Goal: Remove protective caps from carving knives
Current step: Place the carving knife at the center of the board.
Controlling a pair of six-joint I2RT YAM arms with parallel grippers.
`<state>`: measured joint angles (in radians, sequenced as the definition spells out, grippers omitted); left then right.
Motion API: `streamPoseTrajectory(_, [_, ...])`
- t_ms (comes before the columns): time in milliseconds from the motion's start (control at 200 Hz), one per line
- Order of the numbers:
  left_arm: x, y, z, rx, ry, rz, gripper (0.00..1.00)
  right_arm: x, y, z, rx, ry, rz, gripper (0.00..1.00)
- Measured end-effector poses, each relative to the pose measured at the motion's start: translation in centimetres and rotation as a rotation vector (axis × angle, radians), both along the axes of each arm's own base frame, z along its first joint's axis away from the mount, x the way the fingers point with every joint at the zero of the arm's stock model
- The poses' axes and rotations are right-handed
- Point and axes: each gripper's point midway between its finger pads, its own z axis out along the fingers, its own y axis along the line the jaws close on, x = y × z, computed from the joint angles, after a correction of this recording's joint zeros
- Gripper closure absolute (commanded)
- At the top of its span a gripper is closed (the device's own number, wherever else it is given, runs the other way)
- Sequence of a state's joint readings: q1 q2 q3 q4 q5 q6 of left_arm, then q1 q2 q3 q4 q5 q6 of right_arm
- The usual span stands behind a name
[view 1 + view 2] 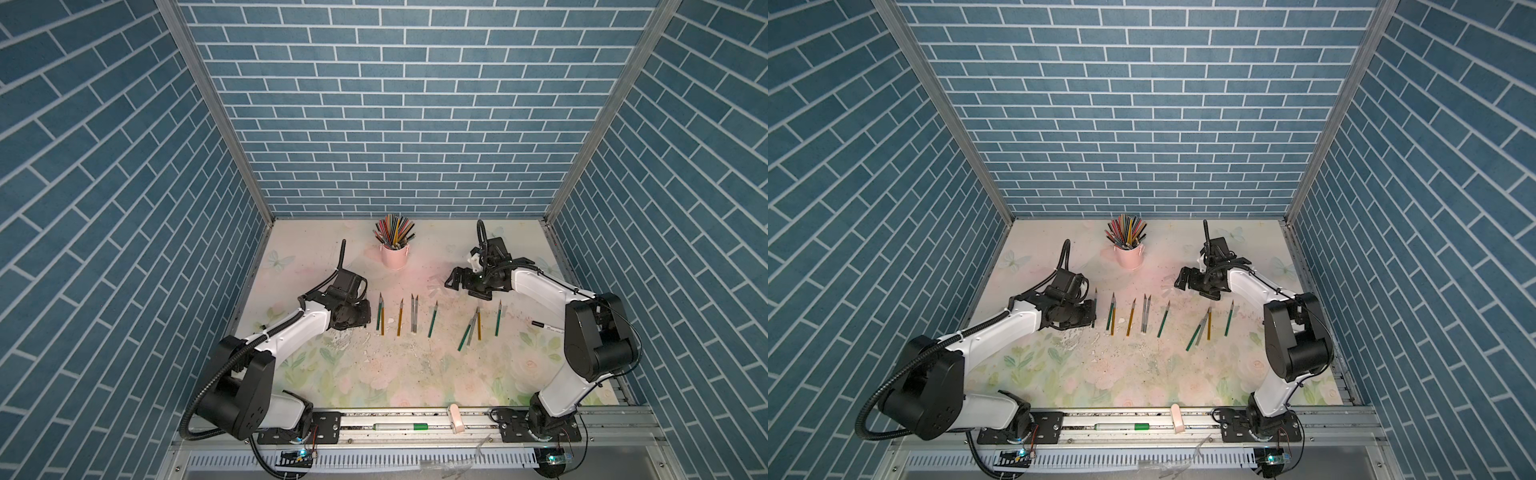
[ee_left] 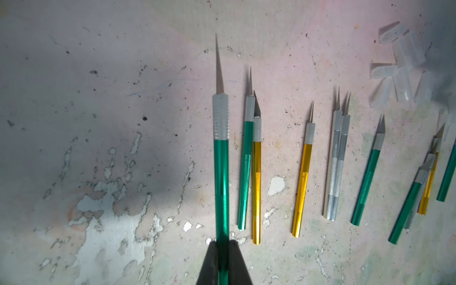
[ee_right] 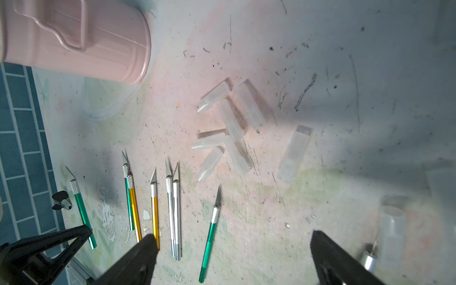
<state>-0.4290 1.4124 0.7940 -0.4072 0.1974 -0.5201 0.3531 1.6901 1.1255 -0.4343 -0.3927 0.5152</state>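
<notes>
Top views, walls: blue brick-pattern walls (image 1: pixel 407 124) close in the worktop on its left, far and right sides, with metal posts at both far corners.
Top views, worktop (image 1: pixel 332 374): a pale floral sheet, scuffed and flaking white near the middle. A metal rail (image 1: pixel 415 434) runs along the near edge.
Top views, pink cup (image 1: pixel 395 257): upright near the middle of the far edge, full of coloured pencils (image 1: pixel 395 232).
Top views, carving knives (image 1: pixel 400 318): a loose row across the middle, bare blades toward the far edge.
Top views, protective caps (image 1: pixel 434 286): a faint whitish cluster between the cup and the right tool (image 1: pixel 453 282), on the far side of the row.
Top views, left tool (image 1: pixel 1090 313): at the row's left end, closed on a green-handled knife (image 1: pixel 1094 307).
Left wrist, surface (image 2: pixel 98 204): grey-pink and speckled dark, its top layer peeled in white patches.
Left wrist, left tool (image 2: pixel 222 244): both fingers clamp the lower handle of the green-handled knife (image 2: pixel 221 172). Its blade is uncapped and it lies parallel to the others.
Left wrist, protective caps (image 2: pixel 402 69): heaped past the blade tips, on no knife.
Right wrist, surface (image 3: pixel 333 86): pink-tinted near the cup (image 3: pixel 74 42), scratched, and partly in shadow.
Right wrist, right tool (image 3: pixel 234 238): jaws spread wide with nothing between them.
Right wrist, protective caps (image 3: pixel 232 123): a close heap on the worktop, with one more just apart.
</notes>
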Motion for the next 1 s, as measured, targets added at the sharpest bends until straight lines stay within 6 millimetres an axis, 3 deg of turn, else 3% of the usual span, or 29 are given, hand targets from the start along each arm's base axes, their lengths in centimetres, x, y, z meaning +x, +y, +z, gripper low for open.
streamPoseTrajectory(215, [0.1,-0.4,-1.8,0.035,0.023,-0.012,0.98,-0.7,-0.3,-0.5,-0.009,0.013,-0.002,0.02])
streamPoseTrajectory(380, [0.1,-0.5,-2.8,0.069,0.034,-0.019,0.87,-0.8,-0.4,-0.1,-0.006,0.003,-0.003,0.02])
streamPoseTrajectory(695, [0.6,-0.2,-3.7,0.1,0.028,-0.002,0.78,-0.7,-0.7,0.1,-0.005,-0.007,-0.004,0.02])
streamPoseTrajectory(995, [0.7,0.1,-4.1,0.12,0.031,0.001,0.57,-0.6,-1.4,0.7,-0.006,-0.024,-0.009,0.02])
